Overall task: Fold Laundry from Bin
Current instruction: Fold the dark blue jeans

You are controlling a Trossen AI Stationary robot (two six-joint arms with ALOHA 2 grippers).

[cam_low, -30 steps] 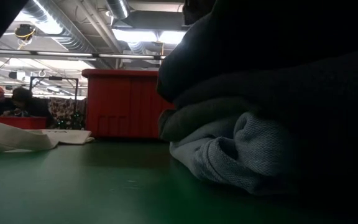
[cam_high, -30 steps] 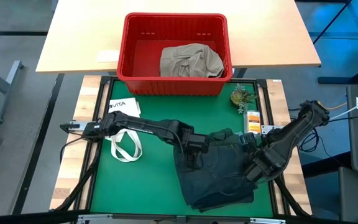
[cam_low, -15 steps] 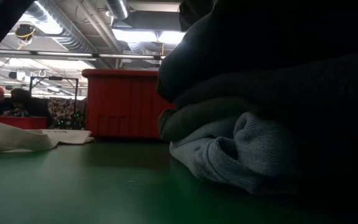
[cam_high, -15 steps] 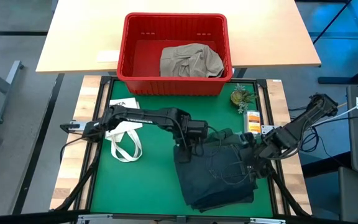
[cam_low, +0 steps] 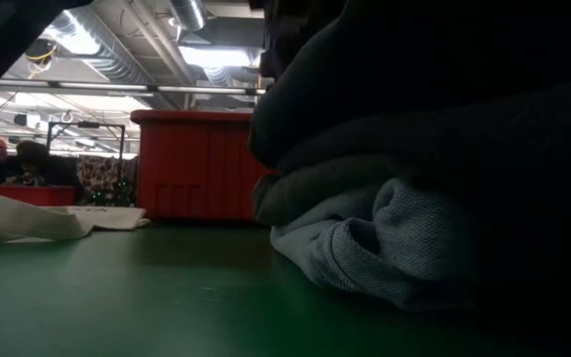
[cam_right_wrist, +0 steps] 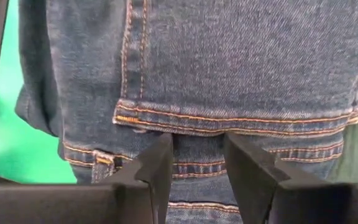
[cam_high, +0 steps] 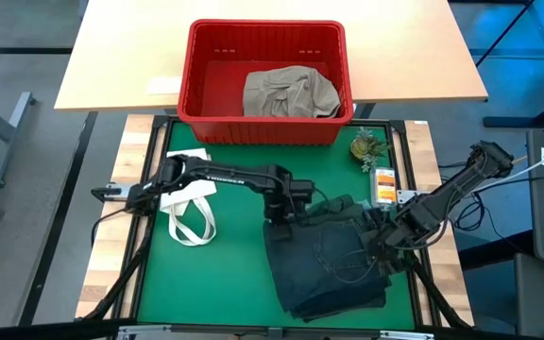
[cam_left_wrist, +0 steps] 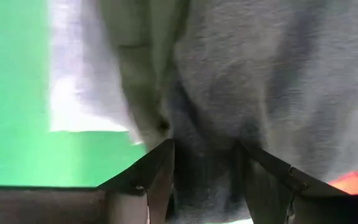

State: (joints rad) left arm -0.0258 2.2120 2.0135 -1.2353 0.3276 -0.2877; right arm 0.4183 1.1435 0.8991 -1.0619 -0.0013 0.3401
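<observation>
One red bin (cam_high: pixel 266 83) is counted at 12 o'clock, with one khaki garment (cam_high: pixel 289 93) inside. One stack of dark garments (cam_high: pixel 329 260) is seen at 5 o'clock. One white tote (cam_high: pixel 188 210), one small plant (cam_high: pixel 365 146) and two arms are counted.

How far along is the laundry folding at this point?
Done: a stack of folded garments lies on the green mat. In hand: the left gripper and right gripper each grip an edge of the jeans on top. Left: one khaki garment sits in the red bin.
</observation>
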